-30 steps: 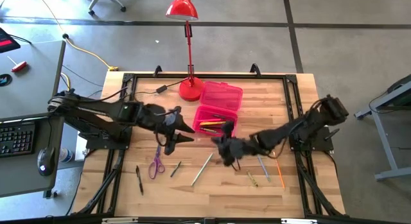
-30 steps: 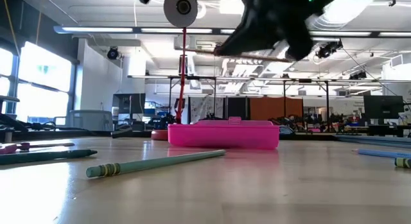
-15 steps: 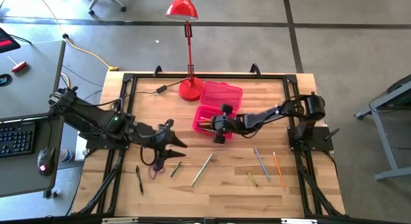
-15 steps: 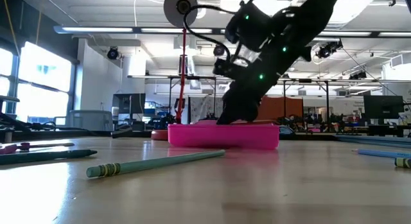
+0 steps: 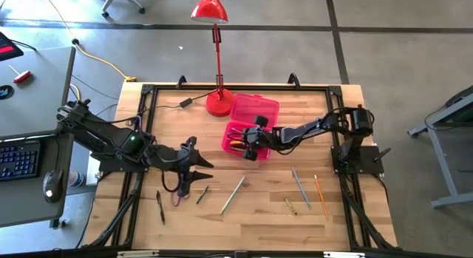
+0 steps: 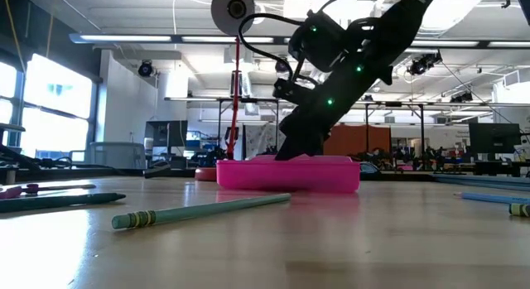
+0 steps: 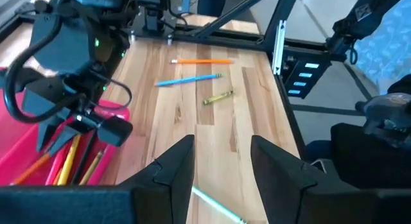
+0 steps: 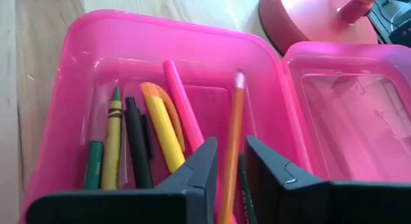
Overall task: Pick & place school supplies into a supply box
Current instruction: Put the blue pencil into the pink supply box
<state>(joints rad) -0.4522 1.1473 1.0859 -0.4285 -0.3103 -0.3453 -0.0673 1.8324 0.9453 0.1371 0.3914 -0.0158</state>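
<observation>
The right end effector (image 8: 228,169) hangs over the open pink box (image 5: 247,132) at the table's (image 5: 332,221) far middle, its fingers letting go of an orange pencil (image 8: 232,137). The pencil's long axis runs along the box, its eraser end pointing over the pens already inside, so release should drop it straight in. The left end effector (image 7: 221,163) is spread open and empty, high over the scissors (image 5: 179,191) near the left front, which the left arm is closest to.

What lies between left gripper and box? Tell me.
Bare table only, per the high view, between the left gripper and the box, where the right gripper is letting go of a pencil.
</observation>
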